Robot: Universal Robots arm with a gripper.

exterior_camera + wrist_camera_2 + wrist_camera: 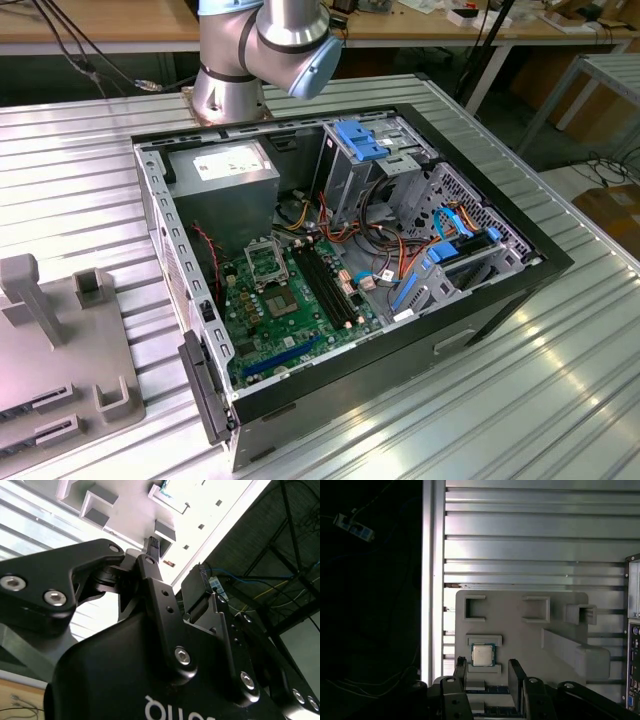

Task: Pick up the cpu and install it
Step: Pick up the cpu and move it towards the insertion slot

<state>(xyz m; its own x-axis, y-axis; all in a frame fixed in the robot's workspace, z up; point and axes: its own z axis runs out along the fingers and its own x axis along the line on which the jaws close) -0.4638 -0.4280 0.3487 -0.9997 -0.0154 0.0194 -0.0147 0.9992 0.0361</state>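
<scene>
In the first wrist view the cpu [482, 655], a small square chip with a silver-grey top, lies flat in a low holder on the grey fixture plate [520, 640]. My gripper [487, 674] hovers above the plate beside the chip, open, with nothing between its black fingers [516, 676]. The second wrist view shows the gripper [177, 560] from behind, jaws apart. In the exterior view the open computer case [500, 290] holds the green motherboard, with the framed square socket [262, 262] near the grey power-supply box [225, 175].
The fixture plate [60, 340] lies on the ribbed metal table at the exterior view's left, with raised blocks [590, 655] on it. The arm's base [232, 85] stands behind the case. Cables and blue drive brackets [360, 140] crowd the case's far side.
</scene>
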